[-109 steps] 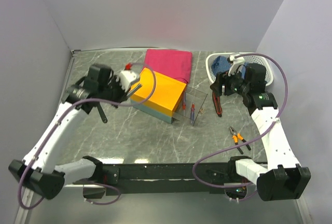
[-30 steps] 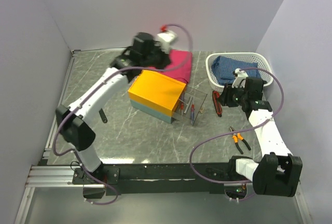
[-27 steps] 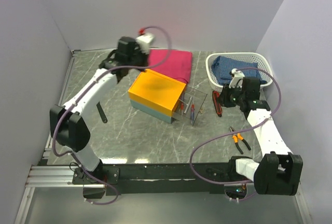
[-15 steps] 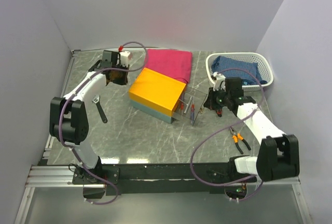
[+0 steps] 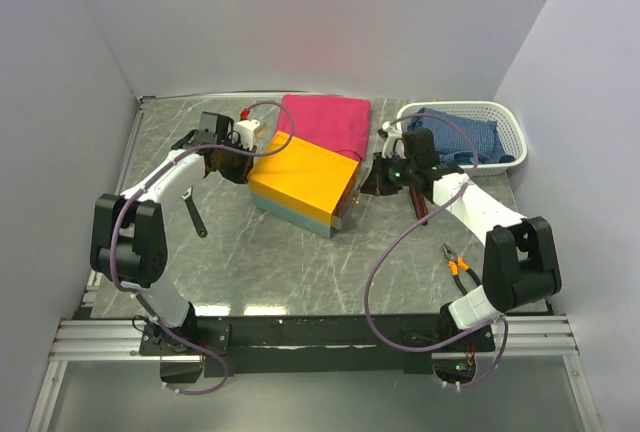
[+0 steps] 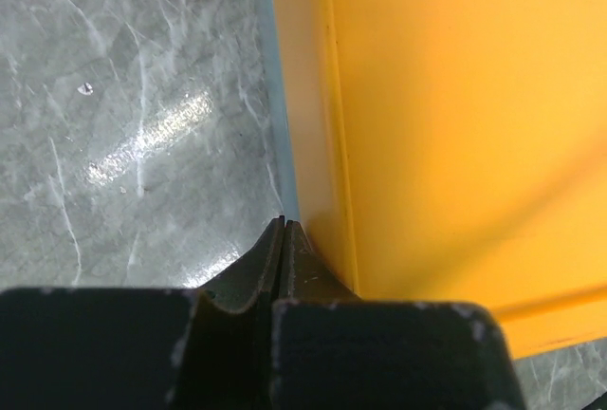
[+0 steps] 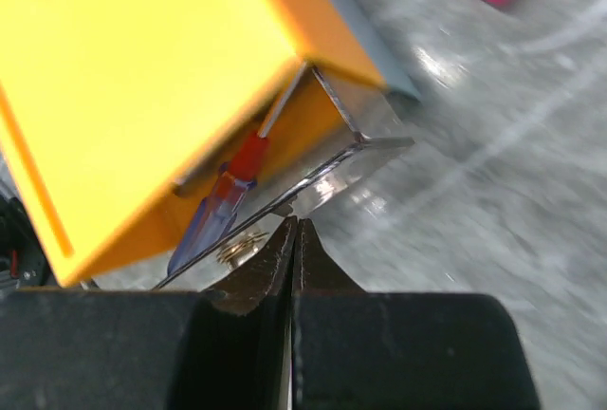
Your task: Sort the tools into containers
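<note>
Both pairs of fingers are pinched shut on nothing. The left fingers (image 6: 281, 235) sit at the left edge of the orange-topped box (image 5: 305, 174) in mid-frame, with their tips right at its pale lower side. The right fingers (image 7: 295, 235) point at the box's clear panel (image 7: 337, 158), and a red-handled screwdriver (image 7: 245, 165) shows behind it. The dark wrench (image 5: 192, 214) lies left of centre on the surface (image 5: 300, 272). The orange pliers (image 5: 458, 266) lie at lower right, and the white basket (image 5: 515, 142) stands at upper right.

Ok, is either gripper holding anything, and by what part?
Nothing is held: the left gripper is shut empty beside the orange-topped box, the right gripper shut empty at its clear panel.
</note>
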Tool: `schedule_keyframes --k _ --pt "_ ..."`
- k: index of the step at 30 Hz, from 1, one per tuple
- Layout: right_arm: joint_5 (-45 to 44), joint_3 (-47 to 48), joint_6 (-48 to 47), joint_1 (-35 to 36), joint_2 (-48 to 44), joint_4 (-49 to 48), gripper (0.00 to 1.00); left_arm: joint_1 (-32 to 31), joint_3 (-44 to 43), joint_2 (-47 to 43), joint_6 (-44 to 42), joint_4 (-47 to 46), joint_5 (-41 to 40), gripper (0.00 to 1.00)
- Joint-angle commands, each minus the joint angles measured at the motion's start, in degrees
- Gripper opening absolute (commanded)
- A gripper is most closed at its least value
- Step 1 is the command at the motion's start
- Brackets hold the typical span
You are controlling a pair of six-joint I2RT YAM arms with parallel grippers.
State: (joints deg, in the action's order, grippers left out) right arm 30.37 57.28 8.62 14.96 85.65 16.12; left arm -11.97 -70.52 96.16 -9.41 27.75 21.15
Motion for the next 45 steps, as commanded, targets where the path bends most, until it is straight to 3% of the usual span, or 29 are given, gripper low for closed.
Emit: schedule_keyframes --k 1,8,15,19,20,22,25,29,30,34,37,40,43,45 --pt "3.2 3.0 4.5 3.8 1.8 -5.1 0.0 -0.5 0.7 -3.3 -1.1 0.0 3.4 0.01" --pt "3.1 4.2 4.5 4.8 4.4 -6.7 0.0 -0.8 1.0 -4.6 -2.5 -0.1 -3.6 0.01" --pt "7.1 5.3 6.8 5.0 6.2 -9.5 0.02 -0.6 0.6 -4.5 -2.3 -0.6 -3.6 0.01" --pt "6.5 7.0 5.4 5.3 6.6 -8.1 0.04 -0.5 -0.1 -4.5 -1.8 -1.6 -10.3 0.01" --pt "5.3 7.3 3.3 5.3 5.9 -6.1 0.2 -0.6 -0.3 -4.8 -0.5 -4.5 -23.1 0.01" --pt "3.5 7.2 0.6 5.1 4.4 -3.9 0.53 0.8 -1.8 -5.6 1.7 -6.1 -31.8 0.01" --pt "2.5 3.6 -3.6 3.1 0.4 -2.5 0.64 3.9 -7.9 -5.4 3.2 -6.3 -36.9 0.01" --pt "3.5 -0.9 -15.2 2.2 -3.4 0.9 0.66 4.9 -17.7 -4.8 5.1 -1.9 -24.8 0.01" --pt "3.7 -1.7 -17.2 2.3 -3.8 1.0 0.66 4.8 -18.7 -4.3 5.5 -1.0 -16.0 0.01" --pt "5.5 -8.1 -22.0 2.3 -7.5 -4.4 0.67 4.4 -19.7 -3.6 12.4 1.1 2.4 0.01" --pt "4.4 -10.9 -25.1 2.9 -10.3 -10.5 0.67 2.3 -16.1 -5.2 12.7 -0.2 4.8 0.01" --pt "3.5 -7.8 -28.3 3.2 -8.5 -8.9 0.67 1.1 -14.2 -6.1 12.2 -0.1 6.6 0.01" --pt "6.7 -3.2 -23.0 3.2 -3.6 -3.2 0.66 1.1 -12.2 -6.9 13.7 -0.9 7.6 0.01" --pt "9.1 -3.4 -16.7 2.9 -3.3 -4.8 0.66 1.1 -10.8 -7.2 13.8 -1.8 8.6 0.01"
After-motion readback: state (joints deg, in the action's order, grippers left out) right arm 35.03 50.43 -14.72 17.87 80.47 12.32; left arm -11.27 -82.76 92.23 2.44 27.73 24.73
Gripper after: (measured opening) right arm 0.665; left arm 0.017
